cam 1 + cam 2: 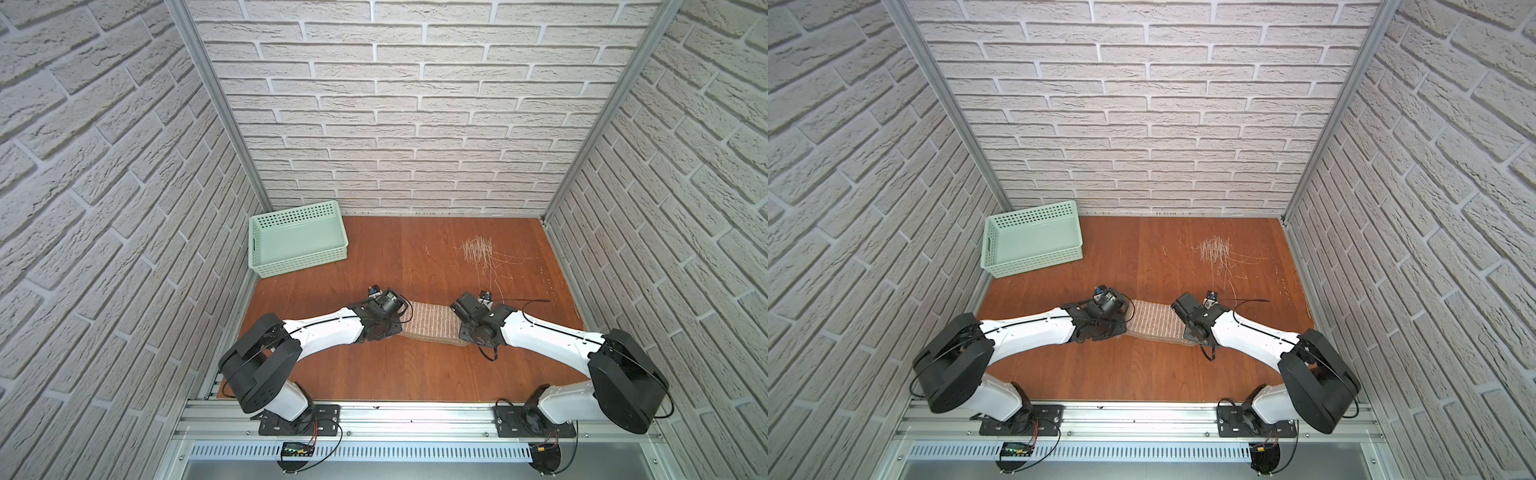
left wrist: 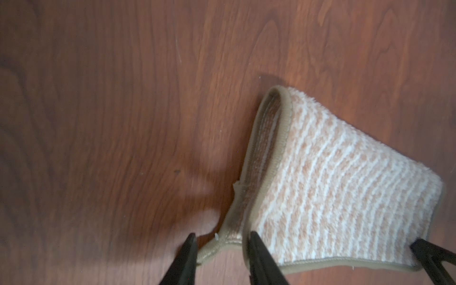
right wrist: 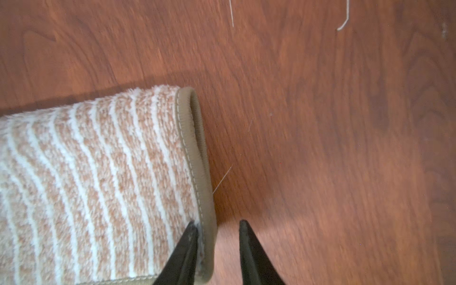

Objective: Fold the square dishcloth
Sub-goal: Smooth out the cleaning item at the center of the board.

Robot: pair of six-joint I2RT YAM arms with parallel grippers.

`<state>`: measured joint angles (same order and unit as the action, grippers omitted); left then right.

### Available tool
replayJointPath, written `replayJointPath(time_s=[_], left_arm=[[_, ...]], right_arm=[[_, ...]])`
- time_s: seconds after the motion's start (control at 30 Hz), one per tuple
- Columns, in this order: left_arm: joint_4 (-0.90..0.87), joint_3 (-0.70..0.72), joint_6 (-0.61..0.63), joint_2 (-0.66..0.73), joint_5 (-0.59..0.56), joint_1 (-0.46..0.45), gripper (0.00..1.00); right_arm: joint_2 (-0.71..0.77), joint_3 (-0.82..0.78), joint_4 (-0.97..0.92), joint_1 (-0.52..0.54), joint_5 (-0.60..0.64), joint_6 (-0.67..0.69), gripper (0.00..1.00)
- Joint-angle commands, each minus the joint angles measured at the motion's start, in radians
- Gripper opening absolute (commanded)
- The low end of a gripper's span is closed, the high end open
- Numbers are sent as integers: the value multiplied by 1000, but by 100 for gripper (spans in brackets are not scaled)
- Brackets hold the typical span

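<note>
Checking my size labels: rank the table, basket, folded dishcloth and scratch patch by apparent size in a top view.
1. table
2. mint-green basket
3. square dishcloth, folded, its ends partly hidden
4. scratch patch, though its stray lines spread nearly as wide as the visible cloth, so ranks 3 and 4 are close

Nothing legible in any view: no text, label, brand, number or sign can be read. The small dark module with green lights below the front rail, seen in both top views, may carry markings, but they are too small to make out.
</note>
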<state>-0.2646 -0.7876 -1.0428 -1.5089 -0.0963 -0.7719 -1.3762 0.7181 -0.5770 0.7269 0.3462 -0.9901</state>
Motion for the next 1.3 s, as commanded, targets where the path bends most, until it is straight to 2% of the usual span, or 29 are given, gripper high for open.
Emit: replayJointPath(time_s=[0.0, 0.17, 0.27, 0.57, 0.77, 0.9, 1.03, 1.27], left_arm=[[-25, -3, -14, 40, -45, -5, 37], [-50, -19, -5, 65, -70, -5, 38], [-47, -12, -8, 61, -65, -4, 38], [22, -72, 26, 32, -27, -12, 31], [97, -172, 71, -85, 14, -12, 28], [132, -239, 82, -205, 50, 10, 21], [191, -256, 70, -297, 108, 47, 18], [194, -233, 51, -369, 104, 128, 12]], right_arm=[[52, -4, -59, 5, 52, 8, 34], [93, 6, -88, 6, 75, 8, 35], [93, -2, -76, 5, 68, 4, 32], [37, -44, 6, 5, 5, -24, 30], [-5, -61, 40, 6, -4, -37, 28], [-21, -71, 53, 6, -5, -42, 27], [-29, -87, 68, 6, -5, -41, 27], [-67, -80, 113, -1, -11, -3, 27]])
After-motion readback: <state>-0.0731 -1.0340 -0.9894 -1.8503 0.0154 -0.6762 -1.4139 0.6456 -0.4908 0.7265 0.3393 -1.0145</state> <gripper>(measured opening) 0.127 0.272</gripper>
